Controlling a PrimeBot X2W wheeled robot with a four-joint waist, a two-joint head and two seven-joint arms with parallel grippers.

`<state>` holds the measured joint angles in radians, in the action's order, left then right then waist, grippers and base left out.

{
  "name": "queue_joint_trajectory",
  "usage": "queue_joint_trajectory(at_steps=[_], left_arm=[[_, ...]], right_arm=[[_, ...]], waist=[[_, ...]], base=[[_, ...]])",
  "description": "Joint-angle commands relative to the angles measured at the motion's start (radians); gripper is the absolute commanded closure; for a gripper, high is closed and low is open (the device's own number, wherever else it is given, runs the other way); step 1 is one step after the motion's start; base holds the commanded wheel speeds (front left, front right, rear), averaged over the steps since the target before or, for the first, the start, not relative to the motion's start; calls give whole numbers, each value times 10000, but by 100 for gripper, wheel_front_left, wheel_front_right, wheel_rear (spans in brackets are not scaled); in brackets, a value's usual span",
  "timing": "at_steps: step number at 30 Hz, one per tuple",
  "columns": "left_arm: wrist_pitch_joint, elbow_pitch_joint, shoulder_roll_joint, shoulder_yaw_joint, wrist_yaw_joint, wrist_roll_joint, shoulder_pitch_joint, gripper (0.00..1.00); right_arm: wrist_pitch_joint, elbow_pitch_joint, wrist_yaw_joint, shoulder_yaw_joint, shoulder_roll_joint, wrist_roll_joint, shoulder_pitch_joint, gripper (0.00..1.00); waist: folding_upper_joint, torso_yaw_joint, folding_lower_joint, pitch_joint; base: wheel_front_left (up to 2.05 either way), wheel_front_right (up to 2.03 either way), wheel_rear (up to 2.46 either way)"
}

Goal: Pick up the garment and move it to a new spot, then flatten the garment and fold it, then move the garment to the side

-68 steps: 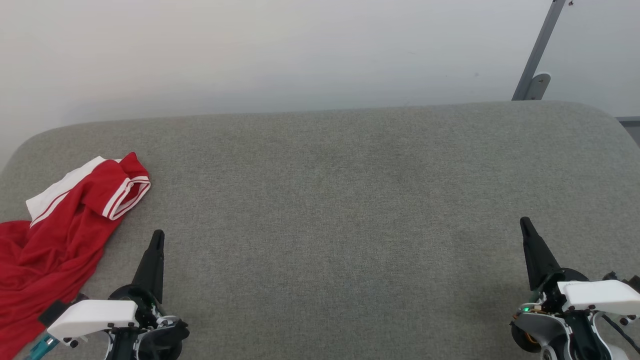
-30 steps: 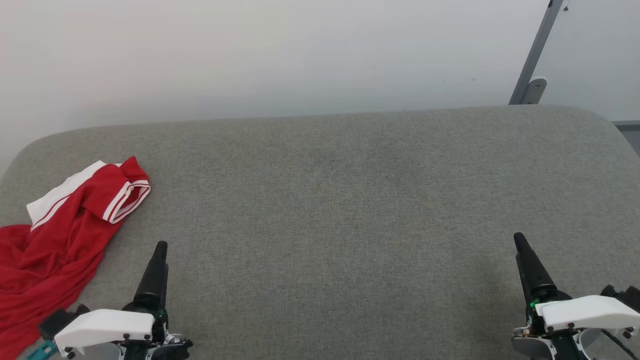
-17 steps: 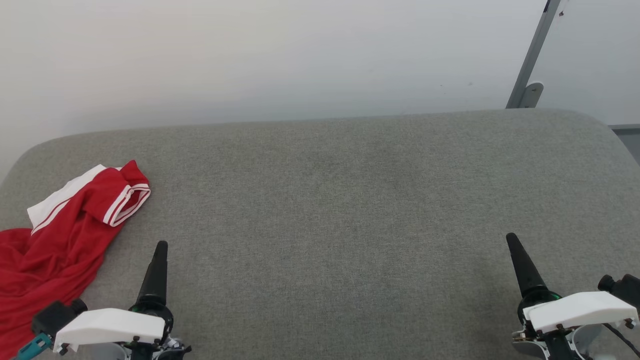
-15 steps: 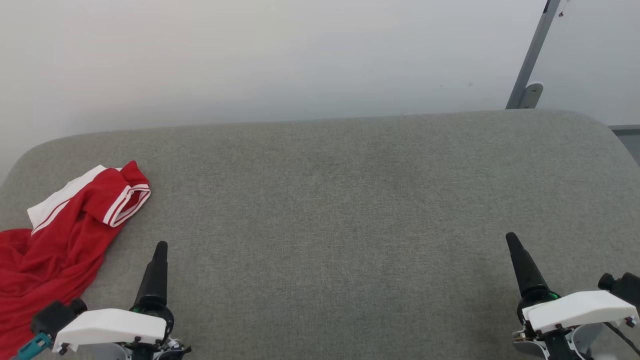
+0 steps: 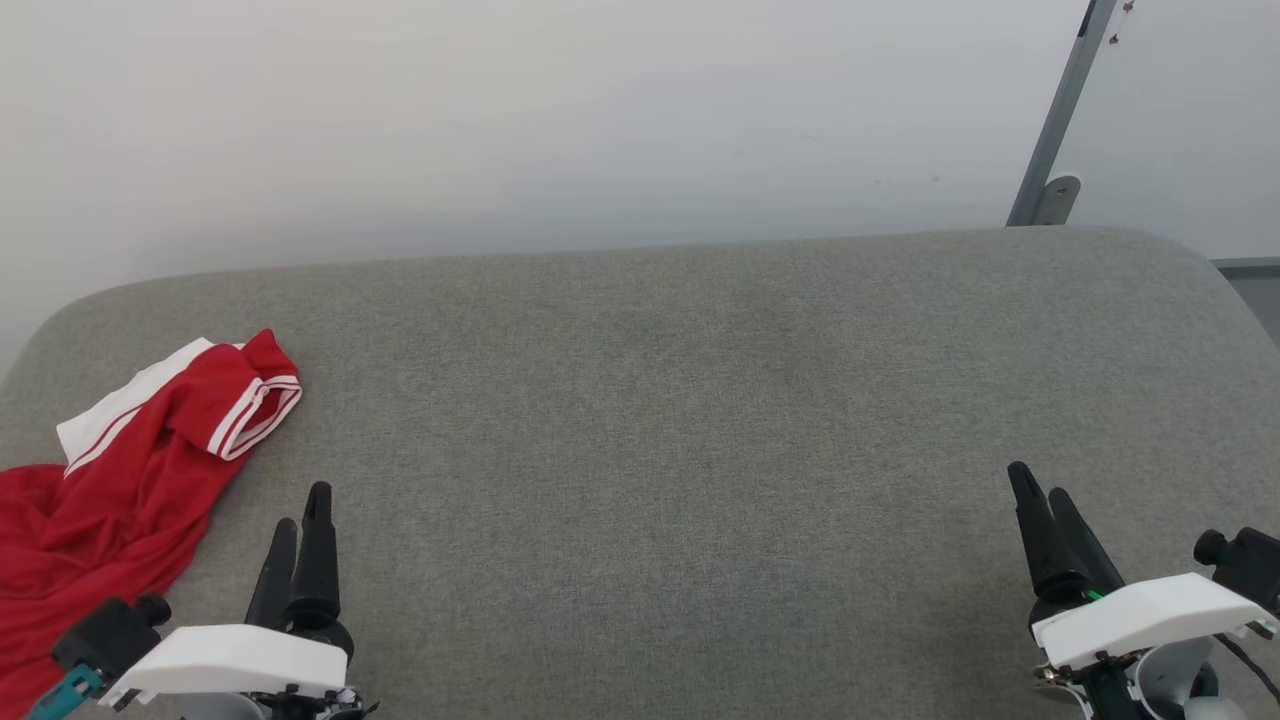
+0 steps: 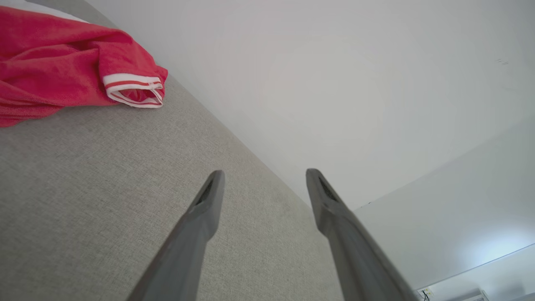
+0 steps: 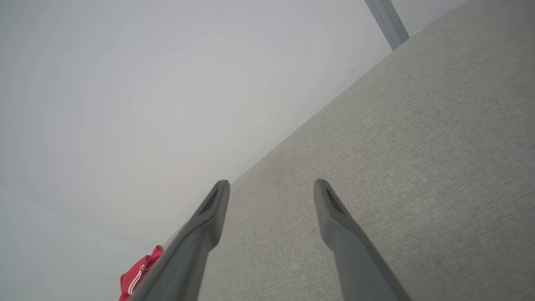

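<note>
- The garment [image 5: 110, 470] – a red T-shirt with a patch of white fabric and red-and-white striped trim – lay crumpled at the far left of the grey fabric-topped desk [image 5: 640, 400], running off the left edge of the head view.
- One sleeve opening [image 5: 255, 400], ringed with white stripes, pointed toward the middle of the desk; the left wrist view showed the same cuff [image 6: 133, 90] lying flat on the grey cloth.
- The left end effector [image 5: 303, 508] stood at the lower left, near the shirt's right-hand edge but apart from it, its two dark fingers spread wide and holding nothing.
- In its own wrist view, the left end effector [image 6: 264, 174] pointed along the desk toward the pale wall [image 5: 500, 120].
- The right end effector [image 5: 1038, 482] stood at the lower right, well apart from the garment – fingers likewise spread wide and empty, as its wrist view [image 7: 271, 183] confirmed.
- From that wrist camera the garment [image 7: 140, 271] was a small red shape at the desk's distant end.
- A slanted grey metal post [image 5: 1060, 110] rose behind the desk's far right corner.
</note>
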<state>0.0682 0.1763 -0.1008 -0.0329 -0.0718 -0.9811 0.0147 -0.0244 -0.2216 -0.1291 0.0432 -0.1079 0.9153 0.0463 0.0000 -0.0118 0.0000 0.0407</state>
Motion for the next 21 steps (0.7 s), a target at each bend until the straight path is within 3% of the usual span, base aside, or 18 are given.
queue_joint_trajectory(at_steps=[1, 21], left_arm=[[105, -184, -56, -23, -83, 318, 6, 0], [705, -399, 6, -95, -254, 2563, -242, 0]], right_arm=[[105, 190, -18, -14, -94, -332, 36, 0], [499, 483, -19, -219, -295, -2585, -53, 0]], waist=[[0, -2, 0, 15], [0, -116, 0, 195]], base=[[0, 0, 0], [0, 0, 0]])
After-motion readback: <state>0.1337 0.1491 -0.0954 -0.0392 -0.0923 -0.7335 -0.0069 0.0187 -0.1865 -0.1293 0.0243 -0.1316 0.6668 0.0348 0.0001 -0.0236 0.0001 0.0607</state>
